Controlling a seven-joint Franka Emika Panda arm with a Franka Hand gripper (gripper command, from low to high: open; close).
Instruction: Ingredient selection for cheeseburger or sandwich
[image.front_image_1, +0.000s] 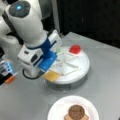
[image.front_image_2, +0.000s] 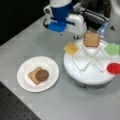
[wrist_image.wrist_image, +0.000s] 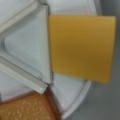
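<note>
The yellow cheese square (image.front_image_1: 52, 75) lies in a compartment at the rim of a round white divided tray (image.front_image_1: 77, 71). My gripper (image.front_image_1: 48, 64) hovers right above it, its fingertips showing below the blue hand. The cheese (wrist_image.wrist_image: 82, 47) fills part of the wrist view, with no fingers showing there. In a front view the tray (image.front_image_2: 87, 75) also holds a tan bread slice (image.front_image_2: 91, 40), a green leaf piece (image.front_image_2: 112, 48) and a red disc (image.front_image_2: 113, 68). On the white plate (image.front_image_2: 25, 82) a dark brown patty (image.front_image_2: 42, 75) rests on a tan bread slice (image.front_image_2: 32, 76).
Raised white dividers (image.front_image_2: 86, 60) split the tray into wedges, some of them without food. An orange and blue object (image.front_image_1: 8, 72) sits at a front view's left edge. The robot's base (image.front_image_1: 8, 42) stands behind the tray.
</note>
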